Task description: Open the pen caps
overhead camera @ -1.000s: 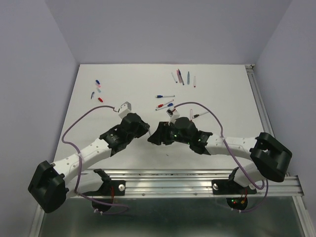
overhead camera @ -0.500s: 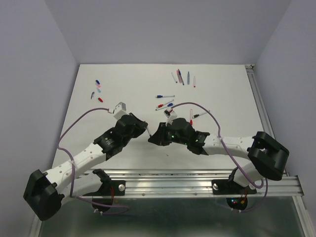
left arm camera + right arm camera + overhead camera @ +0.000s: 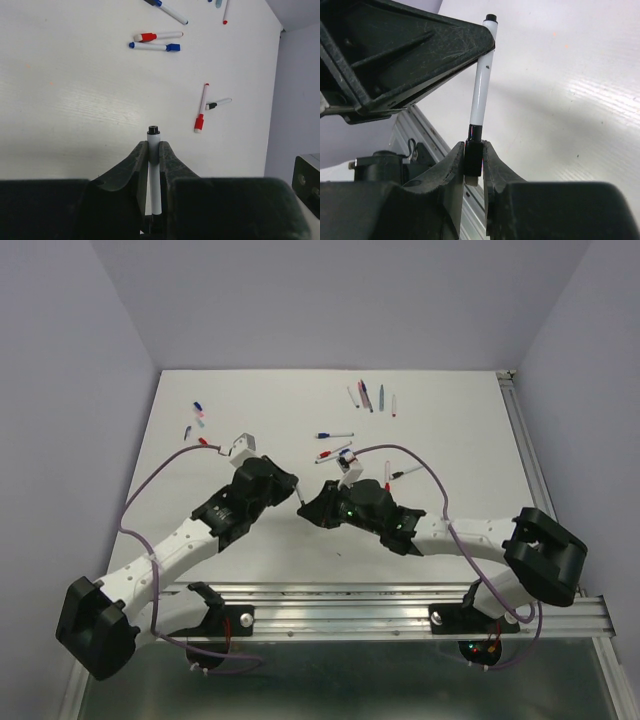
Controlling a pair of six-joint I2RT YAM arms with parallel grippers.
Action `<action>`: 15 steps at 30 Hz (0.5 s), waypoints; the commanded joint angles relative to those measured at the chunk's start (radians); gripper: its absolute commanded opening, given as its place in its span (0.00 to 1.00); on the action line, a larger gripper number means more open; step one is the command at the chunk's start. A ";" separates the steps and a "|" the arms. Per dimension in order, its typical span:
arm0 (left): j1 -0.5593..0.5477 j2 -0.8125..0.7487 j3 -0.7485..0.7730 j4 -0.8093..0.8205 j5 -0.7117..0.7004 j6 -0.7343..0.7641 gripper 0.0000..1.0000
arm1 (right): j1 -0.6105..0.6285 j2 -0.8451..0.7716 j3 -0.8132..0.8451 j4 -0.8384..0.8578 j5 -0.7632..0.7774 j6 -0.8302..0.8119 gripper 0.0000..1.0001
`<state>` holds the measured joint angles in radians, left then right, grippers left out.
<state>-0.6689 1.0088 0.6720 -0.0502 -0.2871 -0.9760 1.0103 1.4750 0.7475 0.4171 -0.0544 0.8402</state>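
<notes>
Robotics lab: white table (image 3: 455,455), aluminium mounting rail (image 3: 350,606), plain lavender walls (image 3: 60,390).

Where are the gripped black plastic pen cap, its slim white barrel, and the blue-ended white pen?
black plastic pen cap (image 3: 473,157): right wrist view, cap's middle.
slim white barrel (image 3: 154,175): left wrist view, middle.
blue-ended white pen (image 3: 152,46): left wrist view, white middle.

The left gripper (image 3: 154,149) and right gripper (image 3: 473,150) are both black, and the pen (image 3: 153,175) is white with a black cap (image 3: 472,160). The bench (image 3: 450,460) is plain white, strewn with loose pens (image 3: 169,35) that are white with a red cap (image 3: 199,122) or a blue cap (image 3: 173,47). Purple cables (image 3: 395,449) run along white arms (image 3: 170,555) with black joints.
</notes>
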 commanded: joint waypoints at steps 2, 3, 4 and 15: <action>0.178 0.091 0.121 0.176 -0.242 0.122 0.00 | 0.195 -0.097 -0.100 0.061 -0.211 -0.004 0.01; 0.187 0.108 0.132 0.176 -0.245 0.123 0.00 | 0.206 -0.110 -0.124 0.074 -0.211 -0.003 0.01; 0.196 0.114 0.136 0.177 -0.247 0.129 0.00 | 0.217 -0.114 -0.135 0.083 -0.213 0.000 0.01; 0.397 0.106 0.147 0.187 -0.227 0.194 0.00 | 0.290 -0.128 -0.189 0.135 -0.237 0.020 0.01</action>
<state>-0.3019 1.1492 0.7818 0.0494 -0.4091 -0.8406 1.3121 1.3762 0.5804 0.5026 -0.2058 0.8616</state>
